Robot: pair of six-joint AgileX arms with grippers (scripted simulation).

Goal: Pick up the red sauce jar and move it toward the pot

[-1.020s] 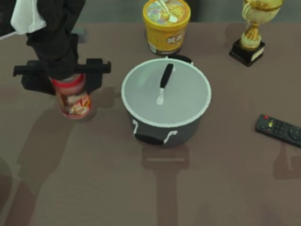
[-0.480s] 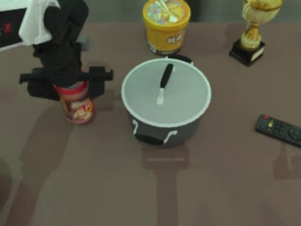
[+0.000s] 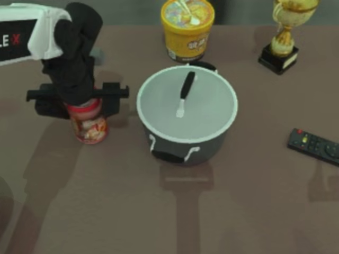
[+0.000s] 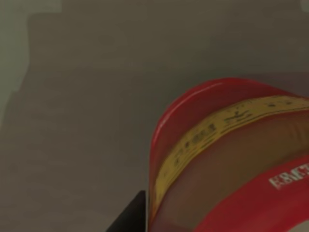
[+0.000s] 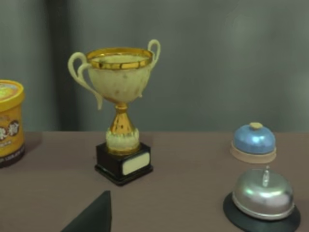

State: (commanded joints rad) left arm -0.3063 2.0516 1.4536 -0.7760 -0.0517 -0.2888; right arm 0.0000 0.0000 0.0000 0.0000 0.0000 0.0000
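Observation:
The red sauce jar, red-lidded with a red-and-white label, is held from above by my left gripper, which is shut on its upper part. It sits left of the pot, a dark grey pot with a pale lid and black handle, and a short gap separates them. In the left wrist view the red sauce jar fills the lower right of the frame and one dark finger lies against its side. My right arm is outside the top view.
A yellow tub stands behind the pot. A gold trophy is at the back right and a black remote lies at the right edge. The right wrist view shows the trophy, a blue bell and a silver bell.
My left gripper has carried the jar to the right and slightly forward, narrowing the gap to the pot. Nothing else has moved.

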